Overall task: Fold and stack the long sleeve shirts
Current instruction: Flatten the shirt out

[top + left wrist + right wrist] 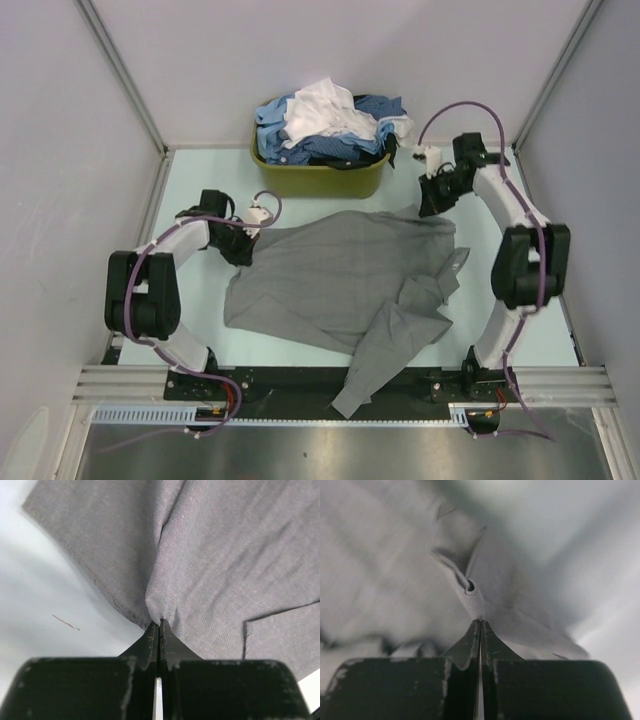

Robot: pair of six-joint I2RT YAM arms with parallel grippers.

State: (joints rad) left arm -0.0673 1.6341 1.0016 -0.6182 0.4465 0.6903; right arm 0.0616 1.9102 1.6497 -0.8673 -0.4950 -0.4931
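Table (200,175) holds grey shirt (340,275), basket (320,180).

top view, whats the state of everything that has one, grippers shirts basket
grey shirt: unfolded, spread rumpled on the table, one sleeve trailing over the near edge
left gripper: shut on the grey shirt's left edge
right gripper: shut on a fold at the grey shirt's far right corner
basket: upright, heaped full
shirts in the basket: blue and white, piled loose, unfolded
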